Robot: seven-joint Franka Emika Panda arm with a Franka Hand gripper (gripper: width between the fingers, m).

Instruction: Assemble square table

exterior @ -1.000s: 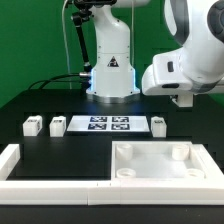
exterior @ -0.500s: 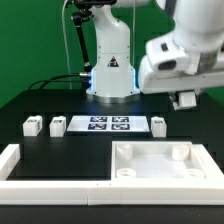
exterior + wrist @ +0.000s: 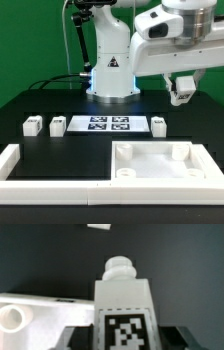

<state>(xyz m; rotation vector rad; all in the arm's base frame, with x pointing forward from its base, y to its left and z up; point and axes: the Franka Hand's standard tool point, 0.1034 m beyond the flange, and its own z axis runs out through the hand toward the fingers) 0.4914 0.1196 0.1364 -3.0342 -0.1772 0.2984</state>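
The square table top (image 3: 160,165), a white tray with a raised rim and round corner holes, lies at the front right in the exterior view. Its corner also shows in the wrist view (image 3: 28,314). My gripper (image 3: 182,92) hangs in the air above and behind the top, shut on a white tagged leg (image 3: 125,297). The leg sticks out between the dark fingers (image 3: 80,337), with its round peg end away from the camera. Three more legs (image 3: 32,126) (image 3: 57,125) (image 3: 159,125) lie on the black table.
The marker board (image 3: 105,124) lies between the loose legs. A long white rail (image 3: 20,168) runs along the front and left edges. The robot base (image 3: 110,70) stands at the back. A small white part (image 3: 98,226) shows far off in the wrist view.
The arm has lifted. The gripper with the leg now sits a little higher above the table top.
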